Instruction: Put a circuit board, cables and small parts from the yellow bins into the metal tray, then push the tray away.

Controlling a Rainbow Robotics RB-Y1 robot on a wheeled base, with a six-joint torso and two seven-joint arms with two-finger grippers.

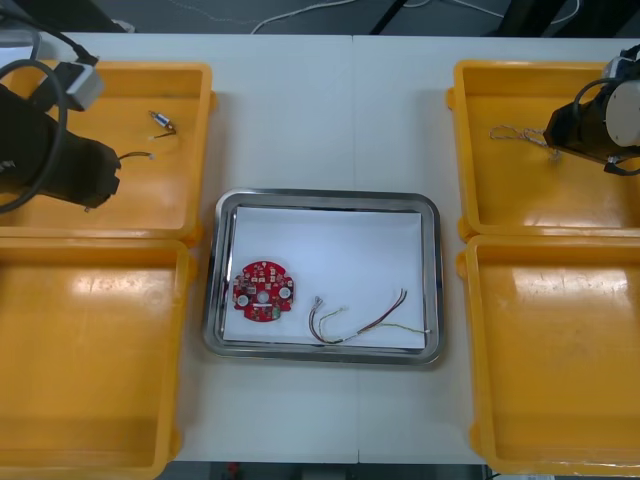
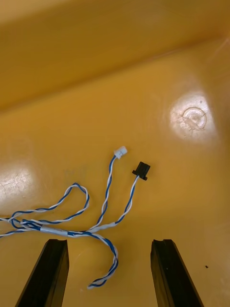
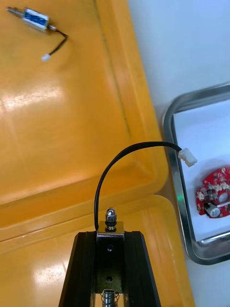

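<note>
Left wrist view: small metal part (image 3: 110, 221) is mostly buried between the fingers of my left pincer (image 3: 110, 234). I can make out its top end and black lead (image 3: 143, 143) with its white plug. Circuit board (image 3: 215, 193) and metal tray (image 3: 173, 125) are cut by the frame edge.
Right wrist view: twisted blue and white cable (image 2: 72, 233) runs off frame, so I can't see its far end.

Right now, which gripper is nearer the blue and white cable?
Right. The right gripper hangs just above the cable, fingers open; the left gripper is across the table, gripping a small metal part.
</note>
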